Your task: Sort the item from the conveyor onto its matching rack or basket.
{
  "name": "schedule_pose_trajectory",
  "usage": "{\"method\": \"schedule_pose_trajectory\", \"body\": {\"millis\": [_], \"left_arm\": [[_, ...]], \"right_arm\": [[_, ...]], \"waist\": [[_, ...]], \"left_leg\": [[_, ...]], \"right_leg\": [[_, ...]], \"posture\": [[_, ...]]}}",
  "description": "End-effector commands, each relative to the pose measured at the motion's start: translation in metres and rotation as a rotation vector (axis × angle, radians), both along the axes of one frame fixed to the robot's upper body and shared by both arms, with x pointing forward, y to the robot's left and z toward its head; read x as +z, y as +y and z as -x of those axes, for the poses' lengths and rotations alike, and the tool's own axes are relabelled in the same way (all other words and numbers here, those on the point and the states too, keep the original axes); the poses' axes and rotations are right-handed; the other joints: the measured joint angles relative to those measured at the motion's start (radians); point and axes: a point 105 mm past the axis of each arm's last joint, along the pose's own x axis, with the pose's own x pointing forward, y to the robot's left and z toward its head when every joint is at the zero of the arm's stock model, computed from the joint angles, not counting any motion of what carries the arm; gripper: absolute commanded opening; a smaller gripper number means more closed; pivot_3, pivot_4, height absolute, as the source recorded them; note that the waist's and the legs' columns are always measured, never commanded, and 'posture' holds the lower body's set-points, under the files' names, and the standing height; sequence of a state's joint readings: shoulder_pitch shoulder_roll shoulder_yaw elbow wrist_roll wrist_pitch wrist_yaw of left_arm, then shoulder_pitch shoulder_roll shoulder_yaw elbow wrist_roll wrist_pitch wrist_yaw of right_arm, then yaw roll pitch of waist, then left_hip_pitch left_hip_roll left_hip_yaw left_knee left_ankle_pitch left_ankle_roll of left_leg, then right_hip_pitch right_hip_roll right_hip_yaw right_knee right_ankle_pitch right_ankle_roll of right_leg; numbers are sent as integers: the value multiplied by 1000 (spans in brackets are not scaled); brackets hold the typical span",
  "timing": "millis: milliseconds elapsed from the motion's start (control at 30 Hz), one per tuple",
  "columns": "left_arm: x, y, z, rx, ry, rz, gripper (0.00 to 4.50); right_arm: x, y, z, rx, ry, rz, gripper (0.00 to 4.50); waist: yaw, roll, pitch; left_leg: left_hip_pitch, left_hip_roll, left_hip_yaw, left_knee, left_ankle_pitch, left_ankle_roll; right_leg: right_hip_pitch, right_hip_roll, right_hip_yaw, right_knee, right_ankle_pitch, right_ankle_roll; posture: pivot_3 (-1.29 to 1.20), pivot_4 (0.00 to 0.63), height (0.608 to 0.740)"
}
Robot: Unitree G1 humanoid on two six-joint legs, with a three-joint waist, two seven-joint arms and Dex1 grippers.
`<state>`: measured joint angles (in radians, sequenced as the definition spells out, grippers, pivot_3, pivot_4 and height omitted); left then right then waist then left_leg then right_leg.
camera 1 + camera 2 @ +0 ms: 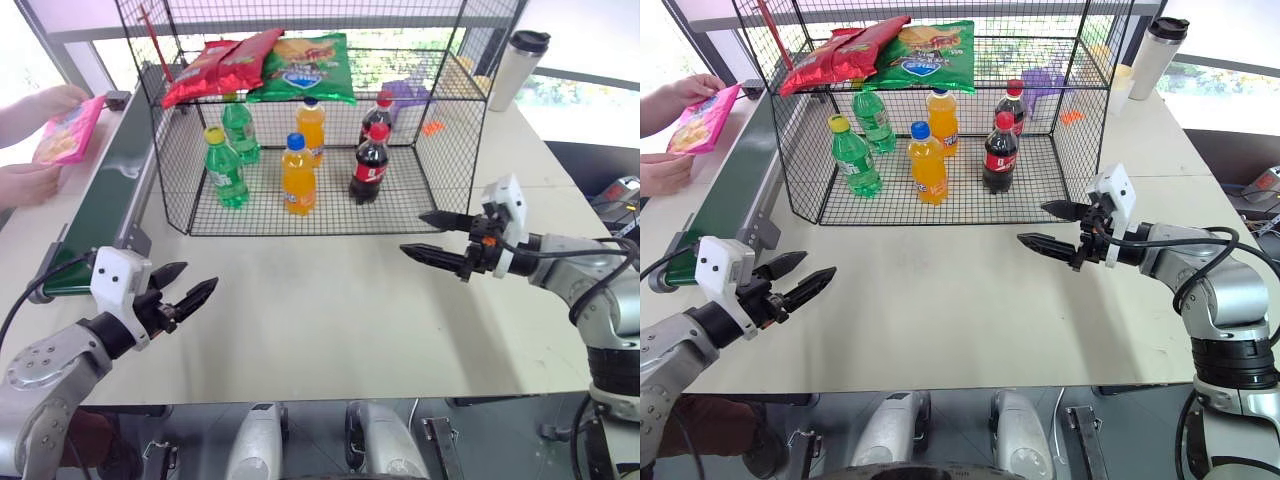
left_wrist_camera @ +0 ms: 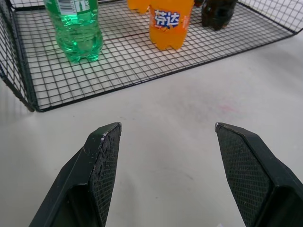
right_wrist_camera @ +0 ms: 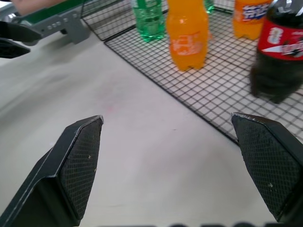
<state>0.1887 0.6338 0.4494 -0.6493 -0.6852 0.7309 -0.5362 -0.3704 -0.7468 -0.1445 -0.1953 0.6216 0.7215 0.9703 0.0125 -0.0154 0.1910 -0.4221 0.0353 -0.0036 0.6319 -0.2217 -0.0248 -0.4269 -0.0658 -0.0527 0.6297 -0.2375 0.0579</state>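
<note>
A person's hands hold the magenta-pink snack bag, the item, at the far left, just beside the dark-green conveyor. The black wire rack stands at the middle back, with bags on its upper shelf and bottles on its floor. My left gripper hovers open over the white table near the conveyor's near end, empty. On the right, in front of the rack's corner, my right gripper is open and empty too. Its fingers point toward the bottles.
Red snack bags and a green one lie on the rack's upper shelf. Green, orange and cola bottles stand below. A white tumbler stands at the back right. The white table lies between my grippers.
</note>
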Motion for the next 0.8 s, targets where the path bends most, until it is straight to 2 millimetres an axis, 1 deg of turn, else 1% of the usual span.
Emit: {"method": "schedule_pose_trajectory", "body": {"millis": [33,100,333,800], "left_arm": [[9,-1,-1,-24,-46,-29,3289],[11,-1,-4,-14,-63,-36,3289],[5,-4,-6,-24,-35,-7,3289],[2,-6,-6,-2,-36,18,3289]], "right_arm": [[2,11,9,53,-8,-8,4447],[1,14,12,64,-3,-15,4447],[-2,17,13,55,-5,-45,4447],[0,17,5,32,-28,-47,4447]], "waist": [[0,0,0],[1,0,0],[0,0,0],[1,0,0]], "left_leg": [[0,0,0,0,0,0],[0,0,0,0,0,0],[0,0,0,0,0,0],[0,0,0,1,0,0]], "right_leg": [[0,0,0,0,0,0],[0,0,0,0,0,0],[0,0,0,0,0,0],[0,0,0,0,0,0]], "posture": [[0,150,733],[0,150,733],[0,150,733],[0,150,733]]}}
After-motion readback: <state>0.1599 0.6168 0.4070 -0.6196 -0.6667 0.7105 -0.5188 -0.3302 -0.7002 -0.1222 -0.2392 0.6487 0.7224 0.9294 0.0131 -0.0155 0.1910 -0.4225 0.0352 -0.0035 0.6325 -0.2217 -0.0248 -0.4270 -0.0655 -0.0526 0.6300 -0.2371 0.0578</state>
